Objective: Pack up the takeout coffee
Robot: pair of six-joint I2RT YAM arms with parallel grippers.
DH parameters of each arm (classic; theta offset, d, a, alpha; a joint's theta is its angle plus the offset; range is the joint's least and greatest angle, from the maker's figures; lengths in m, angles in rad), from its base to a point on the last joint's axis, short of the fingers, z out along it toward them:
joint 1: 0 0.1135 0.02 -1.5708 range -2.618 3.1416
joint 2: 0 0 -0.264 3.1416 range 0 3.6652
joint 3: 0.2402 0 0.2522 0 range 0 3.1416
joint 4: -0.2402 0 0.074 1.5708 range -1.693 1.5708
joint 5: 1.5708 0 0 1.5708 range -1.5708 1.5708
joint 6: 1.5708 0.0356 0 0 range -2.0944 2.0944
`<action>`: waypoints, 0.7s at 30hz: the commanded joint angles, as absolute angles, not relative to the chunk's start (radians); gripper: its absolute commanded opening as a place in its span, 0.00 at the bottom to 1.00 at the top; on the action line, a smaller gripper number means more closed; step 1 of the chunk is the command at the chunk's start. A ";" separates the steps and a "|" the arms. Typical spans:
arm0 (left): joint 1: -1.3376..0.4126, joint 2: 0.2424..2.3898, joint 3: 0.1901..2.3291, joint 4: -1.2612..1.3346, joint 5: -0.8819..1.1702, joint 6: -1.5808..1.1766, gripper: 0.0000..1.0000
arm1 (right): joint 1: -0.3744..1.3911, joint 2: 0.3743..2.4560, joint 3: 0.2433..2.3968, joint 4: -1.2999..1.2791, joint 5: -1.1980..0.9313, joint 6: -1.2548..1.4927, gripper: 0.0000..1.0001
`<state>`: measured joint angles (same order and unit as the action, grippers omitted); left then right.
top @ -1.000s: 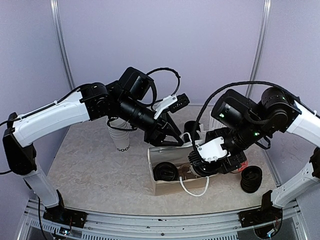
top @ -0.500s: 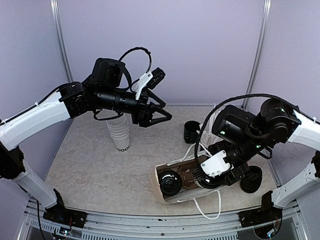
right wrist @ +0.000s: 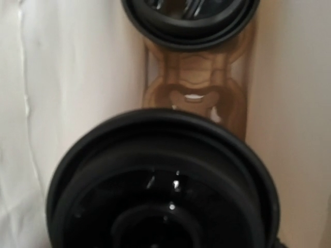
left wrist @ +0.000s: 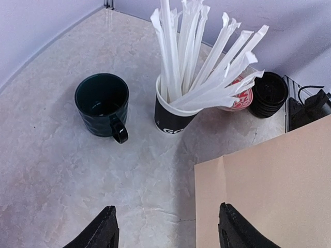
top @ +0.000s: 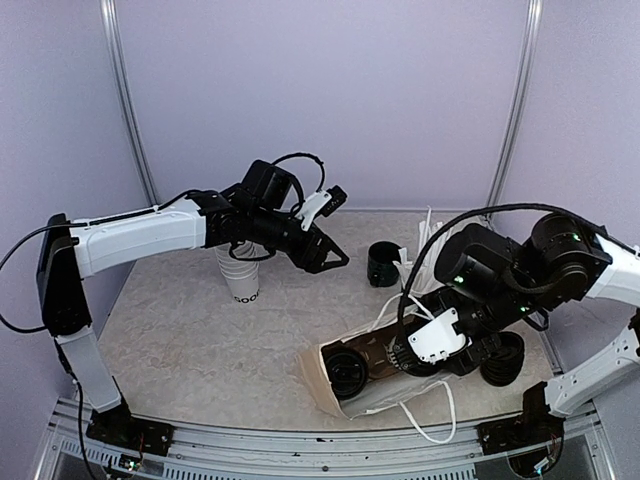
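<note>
Two takeout coffee cups sit in a brown cardboard tray [right wrist: 196,85] inside a beige paper bag [top: 375,392] that lies tipped towards the near edge. Only their black lids show: one fills the right wrist view [right wrist: 160,191], the other is beyond it [right wrist: 191,20]. In the top view one lid [top: 345,370] shows at the bag's mouth. My right gripper [top: 402,355] reaches into the bag; its fingers are hidden. My left gripper [top: 328,256] is open and empty, above the table left of the bag [left wrist: 274,191], fingertips [left wrist: 106,232] wide apart.
A stack of lidless white paper cups [top: 240,275] stands at the back left. A dark mug [left wrist: 102,103], a black cup of white sticks [left wrist: 178,111], a red-rimmed bowl [left wrist: 243,98] and a stack of black lids [top: 503,358] are near the bag.
My left gripper pulled out from the bag, swung up and left, then settled lower near the mug. The bag tipped over and slid towards the near edge with my right gripper in it.
</note>
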<state>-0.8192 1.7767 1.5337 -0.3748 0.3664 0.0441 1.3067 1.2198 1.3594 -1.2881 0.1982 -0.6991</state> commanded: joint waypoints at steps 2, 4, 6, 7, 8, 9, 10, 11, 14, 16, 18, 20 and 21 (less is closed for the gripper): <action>-0.839 1.827 1.533 -0.355 0.399 0.044 0.65 | 1.345 1.173 1.291 -1.177 0.251 -0.747 0.27; -0.843 1.836 1.538 -0.372 0.402 0.059 0.64 | 1.353 1.172 1.271 -1.160 0.255 -0.753 0.28; -0.843 1.852 1.539 -0.381 0.411 0.066 0.64 | 1.354 1.181 1.259 -1.141 0.260 -0.757 0.28; -0.844 1.860 1.538 -0.378 0.416 0.068 0.64 | 1.354 1.185 1.254 -1.130 0.260 -0.761 0.28; -0.844 1.867 1.537 -0.377 0.420 0.070 0.64 | 1.354 1.186 1.248 -1.118 0.261 -0.767 0.27; -0.845 1.881 1.538 -0.379 0.423 0.071 0.64 | 1.354 1.185 1.237 -1.109 0.262 -0.774 0.27; -0.845 1.893 1.541 -0.380 0.427 0.074 0.64 | 1.354 1.182 1.225 -1.099 0.265 -0.783 0.28; -0.846 1.901 1.543 -0.381 0.430 0.077 0.64 | 1.355 1.178 1.211 -1.092 0.271 -0.792 0.27; -0.848 1.928 1.552 -0.384 0.431 0.075 0.64 | 1.355 1.167 1.190 -1.080 0.283 -0.810 0.27; -0.850 1.941 1.556 -0.390 0.430 0.077 0.64 | 1.355 1.160 1.180 -1.067 0.291 -0.818 0.27; -0.853 1.949 1.553 -0.401 0.418 0.079 0.64 | 1.355 1.148 1.162 -1.066 0.275 -0.832 0.27; -0.858 1.959 1.546 -0.410 0.406 0.085 0.64 | 1.356 1.135 1.145 -1.064 0.256 -0.849 0.27; -0.860 1.965 1.542 -0.411 0.403 0.088 0.64 | 1.357 1.130 1.138 -1.061 0.255 -0.854 0.27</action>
<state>-0.8452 1.9469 1.5337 -0.3939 0.4114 0.0616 1.3457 1.1690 1.1694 -1.0866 0.2707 -0.8173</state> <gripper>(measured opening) 0.640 0.766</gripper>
